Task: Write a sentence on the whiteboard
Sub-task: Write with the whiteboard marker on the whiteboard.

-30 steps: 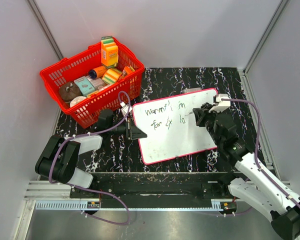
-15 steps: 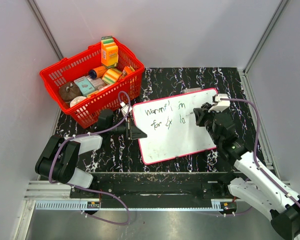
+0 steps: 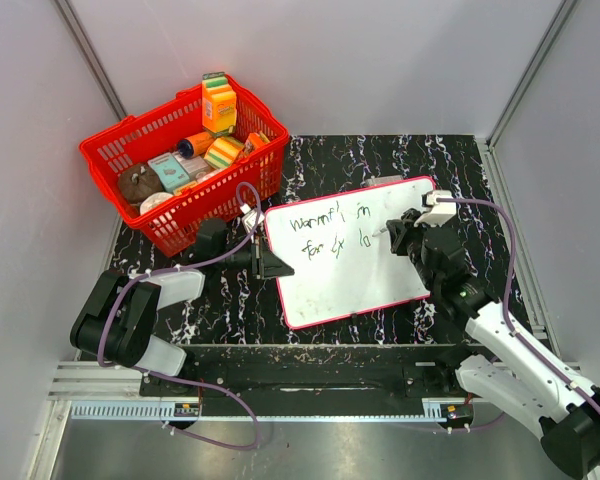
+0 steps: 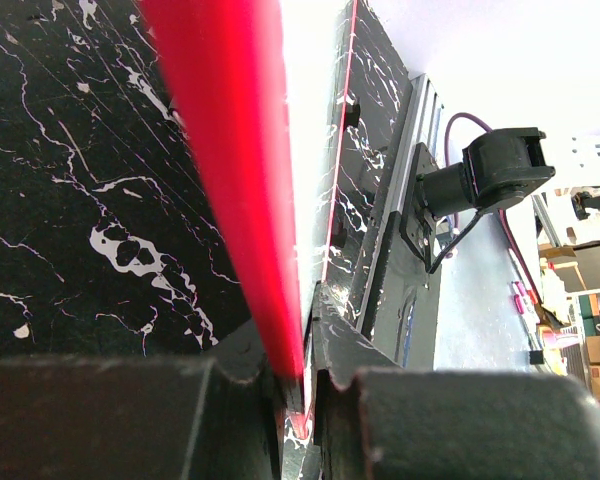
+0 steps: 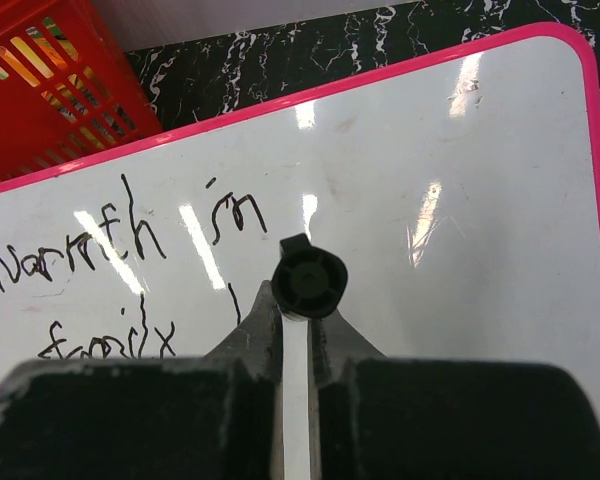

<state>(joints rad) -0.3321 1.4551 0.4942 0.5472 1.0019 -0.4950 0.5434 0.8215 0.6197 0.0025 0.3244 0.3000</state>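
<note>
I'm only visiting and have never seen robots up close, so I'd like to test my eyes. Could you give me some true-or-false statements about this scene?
1. The right gripper holds a marker over the whiteboard. True.
2. The whiteboard is blank. False: two lines of handwriting cross its upper part.
3. The left gripper is clamped on the whiteboard's edge. True.
4. The red basket is empty. False: the red basket holds boxes and other small items.

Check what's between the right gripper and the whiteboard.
A marker, clamped in the right gripper, points at the whiteboard; clearest in the right wrist view.
</note>
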